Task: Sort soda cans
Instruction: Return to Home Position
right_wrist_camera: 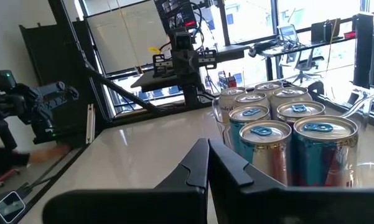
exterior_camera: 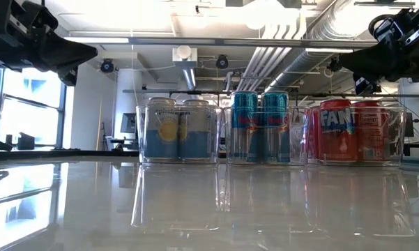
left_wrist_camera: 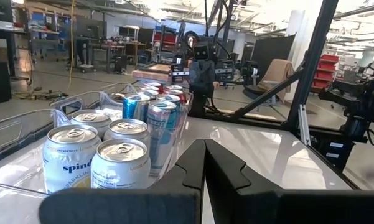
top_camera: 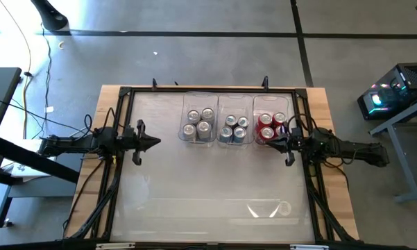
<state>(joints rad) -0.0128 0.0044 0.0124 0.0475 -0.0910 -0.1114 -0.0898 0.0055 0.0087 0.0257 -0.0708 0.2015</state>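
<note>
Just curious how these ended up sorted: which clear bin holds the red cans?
The bin at the right end of the row, nearest the right gripper, holds the red cans. The middle bin holds blue cans, the left bin silver-grey cans.

Around your table [top_camera: 109, 97] you see grey concrete floor [top_camera: 194, 62], bright windows [exterior_camera: 28, 118] to one side, exposed ceiling ducts [exterior_camera: 300, 42] overhead.

Arms: 2, matte black; left arm [top_camera: 73, 144] at 9 o'clock of the table [top_camera: 215, 187], right arm [top_camera: 354, 151] at 3 o'clock.
Cables [top_camera: 90, 123]: thin black loops, apparently, beside the wrists.
Grippers: left gripper [top_camera: 155, 142], right gripper [top_camera: 270, 144]; black, tapering.
Fingers [left_wrist_camera: 227, 169]: dark, angular, stepped edges.
</note>
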